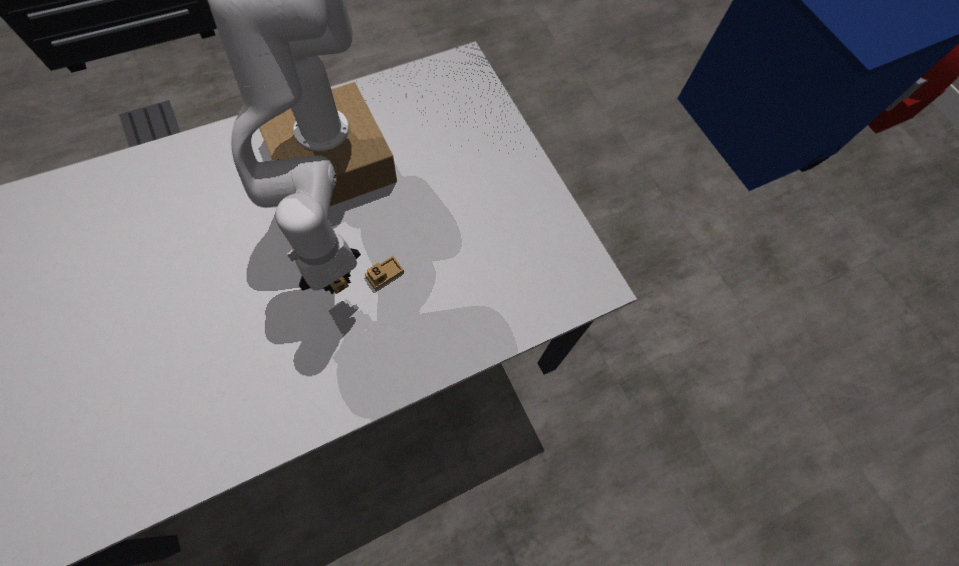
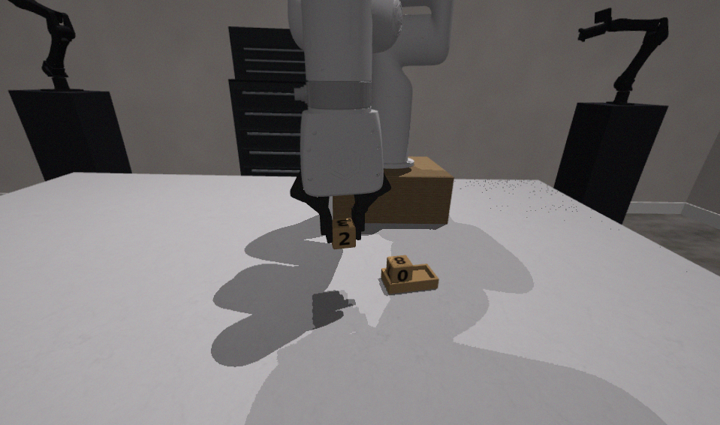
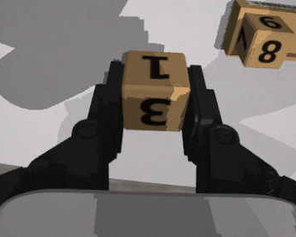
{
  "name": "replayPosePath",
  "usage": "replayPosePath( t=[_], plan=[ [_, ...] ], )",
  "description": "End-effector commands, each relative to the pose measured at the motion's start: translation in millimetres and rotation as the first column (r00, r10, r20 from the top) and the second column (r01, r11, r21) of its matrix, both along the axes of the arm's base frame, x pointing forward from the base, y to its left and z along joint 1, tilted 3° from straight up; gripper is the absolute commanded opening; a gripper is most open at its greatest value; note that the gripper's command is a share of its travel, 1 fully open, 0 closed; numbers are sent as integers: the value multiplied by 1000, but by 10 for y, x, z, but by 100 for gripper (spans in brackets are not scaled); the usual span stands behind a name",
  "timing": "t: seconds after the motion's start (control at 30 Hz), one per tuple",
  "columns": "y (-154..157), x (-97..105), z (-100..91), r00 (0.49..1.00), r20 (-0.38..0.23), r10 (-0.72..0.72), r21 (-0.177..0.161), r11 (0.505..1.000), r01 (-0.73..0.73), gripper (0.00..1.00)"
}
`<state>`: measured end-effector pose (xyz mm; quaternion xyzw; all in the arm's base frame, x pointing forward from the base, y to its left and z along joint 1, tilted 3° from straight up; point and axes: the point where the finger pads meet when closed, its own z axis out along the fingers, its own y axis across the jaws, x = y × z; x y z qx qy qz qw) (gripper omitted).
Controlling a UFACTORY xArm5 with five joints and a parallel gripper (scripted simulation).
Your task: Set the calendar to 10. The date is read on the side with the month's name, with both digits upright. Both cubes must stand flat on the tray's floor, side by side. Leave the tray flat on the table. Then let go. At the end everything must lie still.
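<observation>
My gripper is shut on a wooden cube, above the table and beside the tray. The held cube shows an upright 2 to the exterior view, with a 3 above it; the wrist view shows its 1 and 3 upside down. The wooden tray lies on the table. Another cube stands in its left end in the exterior view, 8 on top and 0 facing that camera. I cannot read a month's name.
The wooden base block under the arm stands behind the tray. The white table has its right edge beyond the tray. The tray's other end holds no cube. A blue cabinet stands off the table.
</observation>
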<state>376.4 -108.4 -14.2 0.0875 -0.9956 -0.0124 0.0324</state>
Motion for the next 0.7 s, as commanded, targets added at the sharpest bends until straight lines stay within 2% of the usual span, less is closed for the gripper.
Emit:
replayPosePath(
  t=[0.0, 0.03, 0.43, 0.67],
  plan=[
    [-13, 42, -74, 1000, 12, 1, -3, 1000, -1, 29],
    [-13, 42, -74, 1000, 12, 1, -3, 1000, -1, 29],
    [-28, 6, -607, 1000, 12, 1, -3, 1000, -1, 29],
    [-31, -1, -709, 1000, 12, 1, -3, 1000, -1, 29]
  ],
)
